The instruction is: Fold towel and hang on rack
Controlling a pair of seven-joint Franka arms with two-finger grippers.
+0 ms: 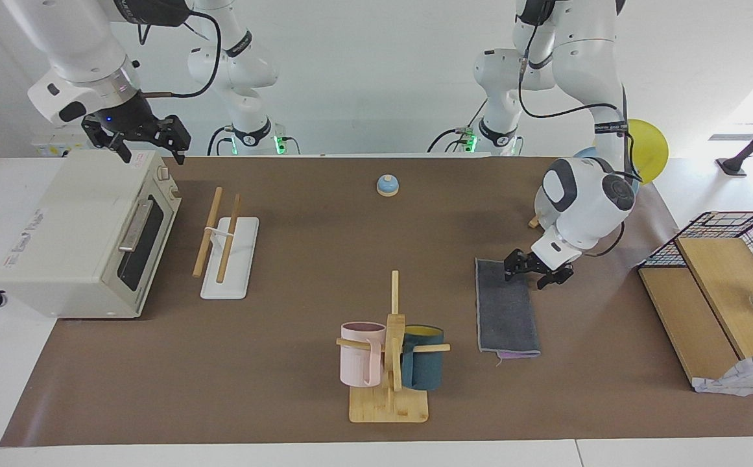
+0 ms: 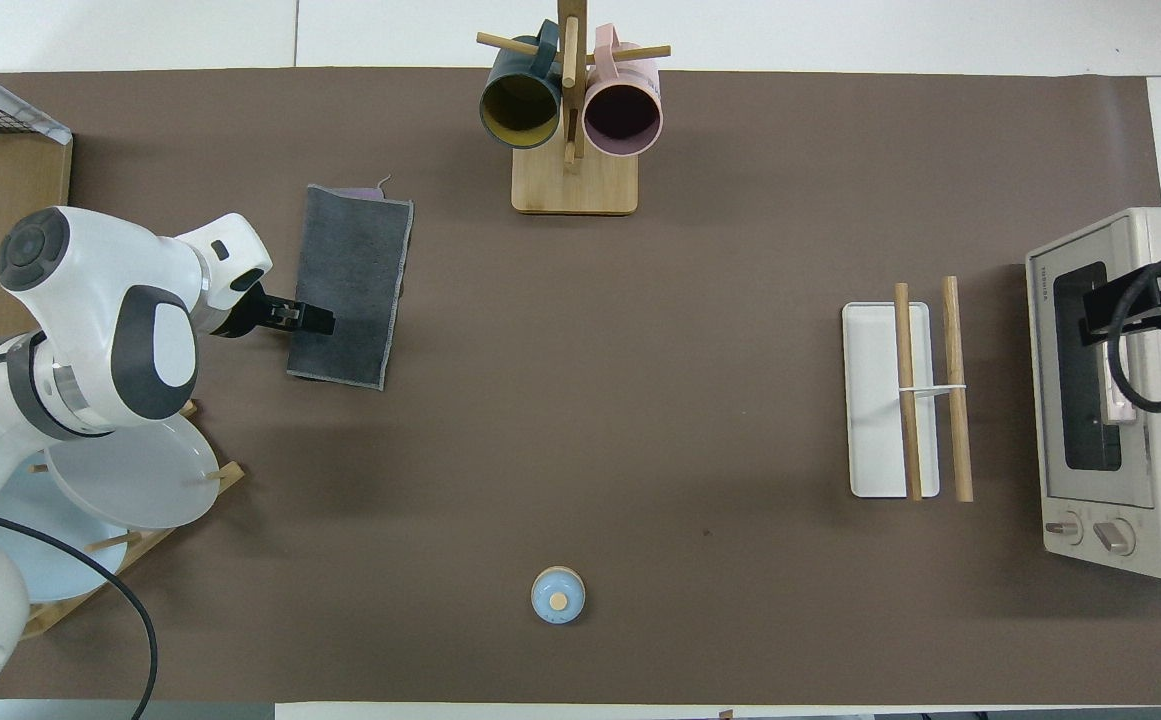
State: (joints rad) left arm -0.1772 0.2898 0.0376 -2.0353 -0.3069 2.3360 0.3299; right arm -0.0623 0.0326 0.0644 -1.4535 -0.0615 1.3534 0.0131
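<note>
The towel (image 1: 507, 311) lies folded into a long strip on the brown mat, dark grey face up, with a purple edge showing at its end farthest from the robots; it also shows in the overhead view (image 2: 352, 285). My left gripper (image 1: 535, 272) is open and low at the towel's long edge, near the corner closest to the robots; in the overhead view its tips (image 2: 305, 320) overlap that edge. The rack (image 1: 227, 250), two wooden rods over a white base, stands toward the right arm's end (image 2: 905, 400). My right gripper (image 1: 136, 139) is open and waits over the toaster oven.
A toaster oven (image 1: 78, 233) stands beside the rack. A mug tree (image 1: 389, 350) with pink and teal mugs stands farther from the robots than the towel. A small blue bell (image 1: 388, 185) sits near the robots. A plate stand (image 2: 120, 480) and a wooden shelf with wire basket (image 1: 713, 279) flank the left arm.
</note>
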